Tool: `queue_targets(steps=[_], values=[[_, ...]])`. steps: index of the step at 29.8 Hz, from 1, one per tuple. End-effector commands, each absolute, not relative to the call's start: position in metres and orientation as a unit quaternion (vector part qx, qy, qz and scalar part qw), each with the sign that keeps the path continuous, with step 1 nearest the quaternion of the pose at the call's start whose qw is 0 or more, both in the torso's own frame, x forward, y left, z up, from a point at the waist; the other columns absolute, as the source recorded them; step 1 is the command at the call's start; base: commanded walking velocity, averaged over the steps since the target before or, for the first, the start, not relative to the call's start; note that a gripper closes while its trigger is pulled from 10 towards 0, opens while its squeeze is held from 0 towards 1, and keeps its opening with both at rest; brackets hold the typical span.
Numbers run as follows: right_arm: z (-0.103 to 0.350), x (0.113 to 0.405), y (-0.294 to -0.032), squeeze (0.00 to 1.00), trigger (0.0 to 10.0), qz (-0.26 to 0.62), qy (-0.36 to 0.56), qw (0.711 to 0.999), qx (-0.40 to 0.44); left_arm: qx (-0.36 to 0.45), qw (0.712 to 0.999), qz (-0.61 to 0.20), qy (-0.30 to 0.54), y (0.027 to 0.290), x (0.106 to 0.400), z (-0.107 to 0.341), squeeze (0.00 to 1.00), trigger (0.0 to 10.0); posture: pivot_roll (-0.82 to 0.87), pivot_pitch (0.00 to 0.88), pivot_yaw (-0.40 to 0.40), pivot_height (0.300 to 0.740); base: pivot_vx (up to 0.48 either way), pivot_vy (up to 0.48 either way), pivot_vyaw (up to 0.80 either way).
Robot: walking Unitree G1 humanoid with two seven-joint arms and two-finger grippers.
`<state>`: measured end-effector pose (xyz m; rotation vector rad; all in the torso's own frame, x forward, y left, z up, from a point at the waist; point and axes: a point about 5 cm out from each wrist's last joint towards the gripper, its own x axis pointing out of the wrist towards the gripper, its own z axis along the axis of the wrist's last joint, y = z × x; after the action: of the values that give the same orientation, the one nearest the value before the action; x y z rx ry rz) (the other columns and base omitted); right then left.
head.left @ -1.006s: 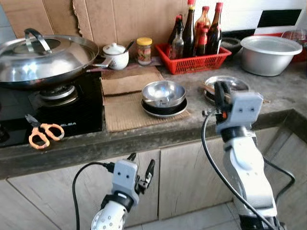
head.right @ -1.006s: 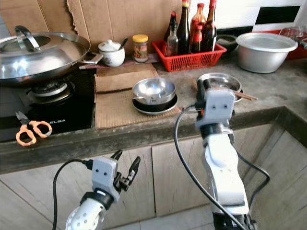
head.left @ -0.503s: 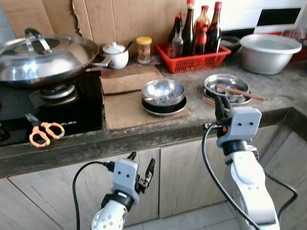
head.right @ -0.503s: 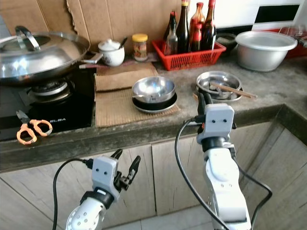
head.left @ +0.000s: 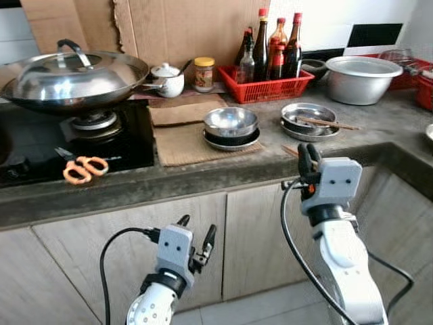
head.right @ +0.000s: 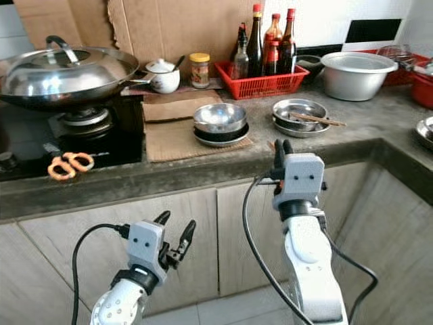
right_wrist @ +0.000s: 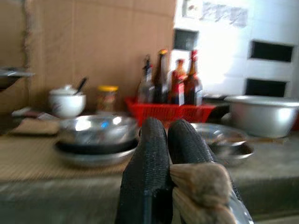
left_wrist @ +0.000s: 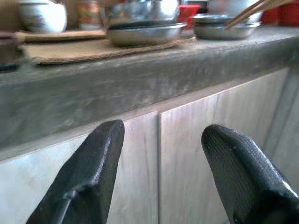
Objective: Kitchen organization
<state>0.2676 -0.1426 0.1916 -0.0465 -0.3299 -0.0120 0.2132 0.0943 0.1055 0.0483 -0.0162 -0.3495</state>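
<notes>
Head views: counter (head.left: 203, 179) runs across, cabinet doors (head.left: 257, 237) below it.
- Lidded wok (head.left: 74, 78) on the stove at 10 o'clock of the scene; orange-handled scissors (head.left: 84, 169) on the black stove top, at 6 o'clock from the wok.
- Stacked bowls (head.left: 231, 125) mid-counter on a cardboard mat (head.left: 183, 142).
- Metal plate (head.left: 301, 128) just at 3 o'clock of the bowls, with chopsticks (head.left: 328, 124) lying across it.
- Red basket (head.left: 270, 84) of bottles (head.left: 260, 40) at 12 o'clock of the bowls; big metal basin (head.left: 362, 78) at 2 o'clock.

Right gripper (head.left: 308, 154): raised in front of the counter edge, fingers up. The plate and its chopsticks sit at 12 o'clock from it, near; the bowls at 10 o'clock. A short tan stick (head.left: 289, 150) shows at the counter edge, just at 9 o'clock of the fingers.

Right wrist view adds what the head views lack: the two fingers (right_wrist: 149, 154) are pressed together with no gap at the tips, and a tan wooden end (right_wrist: 201, 184) lies against one finger near its base. Cannot tell whether it is pinched. Bowls, plate and basket are seen level over the counter edge.

Left gripper (head.left: 197, 225): low, in front of the cabinet doors, well below the counter, at 6 o'clock from the mat. Left wrist view shows its fingers (left_wrist: 93, 163) spread wide with nothing between them, and the counter's underside edge with the bowls above.
</notes>
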Motion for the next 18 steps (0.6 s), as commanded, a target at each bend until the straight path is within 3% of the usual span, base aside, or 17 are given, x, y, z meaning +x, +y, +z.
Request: queue_targets(steps=[1,10,18], values=[[0.179,0.267,-0.143,0.00,10.0,-0.005,-0.131,0.991,-0.021,0.030,0.984,-0.178,-0.005,0.092,0.212,0.104,0.00,10.0,0.03,0.000,-0.012,0.740,-0.319,0.000,0.00],[0.156,0.257,-0.136,0.00,10.0,0.015,-0.077,0.997,-0.013,0.029,0.983,-0.180,-0.002,0.092,0.211,0.103,0.00,10.0,0.03,0.000,-0.011,0.740,-0.316,0.000,0.00],[0.146,0.250,-0.132,0.00,10.0,0.023,-0.058,0.998,-0.006,0.030,0.982,-0.185,0.001,0.091,0.211,0.101,0.00,10.0,0.03,0.000,-0.007,0.740,-0.318,0.000,-0.72]])
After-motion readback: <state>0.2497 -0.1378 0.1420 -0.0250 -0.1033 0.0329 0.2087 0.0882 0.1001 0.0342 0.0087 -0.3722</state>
